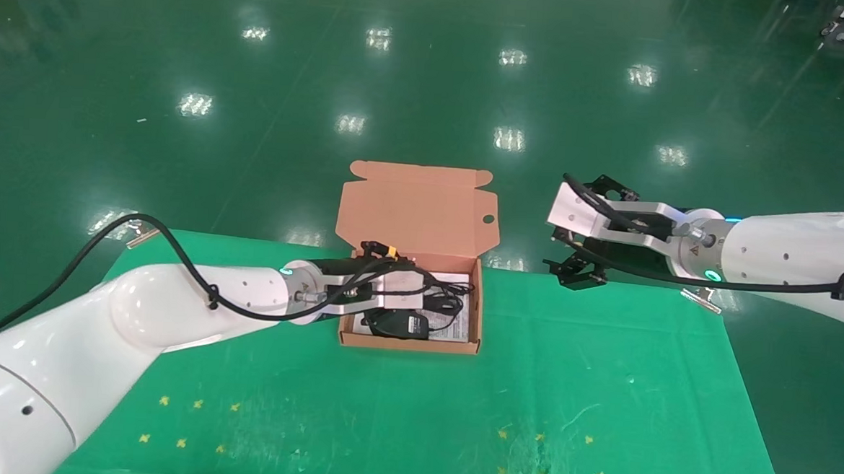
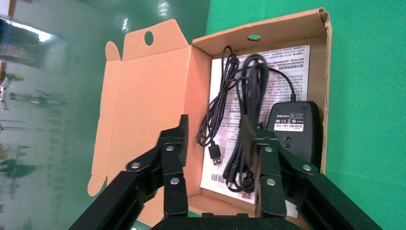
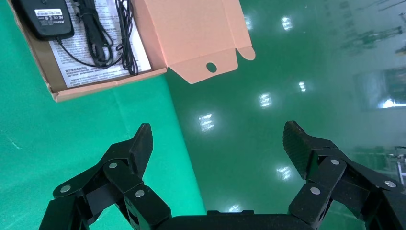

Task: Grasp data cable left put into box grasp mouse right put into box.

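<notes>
A shallow salmon-pink cardboard mailer box (image 1: 410,344) sits on the green-covered worktop (image 1: 544,388), its tabbed flap lid folded back and showing a small round hole near one edge. A white printed sheet (image 2: 282,62) lines its floor.

Inside the box lies the small black oval computer mouse (image 2: 294,132), underside up, with a white label patch across its body. Its thin black cord loops along the sheet and ends in a USB plug (image 2: 215,155) lying flat on the paper. Between that cord and the mouse rests the thin black data cable (image 2: 249,110), wound into a long narrow bundle, its connector ends near the box's nearer wall.

The left end effector (image 2: 218,158) hovers over the open box, its two black fingers partly open and gripping nothing; one finger sits above the lid side, the other above the cable bundle and mouse.

The right end effector (image 3: 218,143) hangs beyond the worktop's far right edge, over the glossy green floor (image 1: 430,86), well apart from the box, its fingers splayed apart with nothing between them.
</notes>
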You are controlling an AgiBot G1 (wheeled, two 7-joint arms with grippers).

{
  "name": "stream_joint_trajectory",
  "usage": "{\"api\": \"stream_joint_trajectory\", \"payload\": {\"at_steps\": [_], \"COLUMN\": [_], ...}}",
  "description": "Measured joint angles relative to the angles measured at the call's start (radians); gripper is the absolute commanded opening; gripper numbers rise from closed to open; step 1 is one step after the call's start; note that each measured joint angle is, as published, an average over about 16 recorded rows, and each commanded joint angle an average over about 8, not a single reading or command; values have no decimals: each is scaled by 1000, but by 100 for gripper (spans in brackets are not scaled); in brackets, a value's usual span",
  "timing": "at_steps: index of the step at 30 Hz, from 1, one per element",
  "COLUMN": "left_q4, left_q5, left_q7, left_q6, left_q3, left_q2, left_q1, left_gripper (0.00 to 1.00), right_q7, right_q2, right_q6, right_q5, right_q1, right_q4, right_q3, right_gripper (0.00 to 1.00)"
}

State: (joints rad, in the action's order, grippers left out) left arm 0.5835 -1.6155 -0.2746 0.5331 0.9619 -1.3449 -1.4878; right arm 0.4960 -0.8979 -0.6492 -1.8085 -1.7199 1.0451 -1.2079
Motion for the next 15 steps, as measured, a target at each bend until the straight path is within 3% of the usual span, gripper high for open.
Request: {"api": "stream_joint_trajectory", "payload": {"at_steps": [15], "left_q4": [10], "left_q5": [27], "left_q7": [24], "left_q6": [-41], "left_q3": [-46], "left_q2": [46], "left_q1": [-92], "left_gripper": [100], "right_q7": [-59], "right_q2": [18], "right_q6": [-68], "right_q5": [-67], "right_q1": [-102], "right_q4": [13], "right_q3": [-3], "right_gripper": [100]}}
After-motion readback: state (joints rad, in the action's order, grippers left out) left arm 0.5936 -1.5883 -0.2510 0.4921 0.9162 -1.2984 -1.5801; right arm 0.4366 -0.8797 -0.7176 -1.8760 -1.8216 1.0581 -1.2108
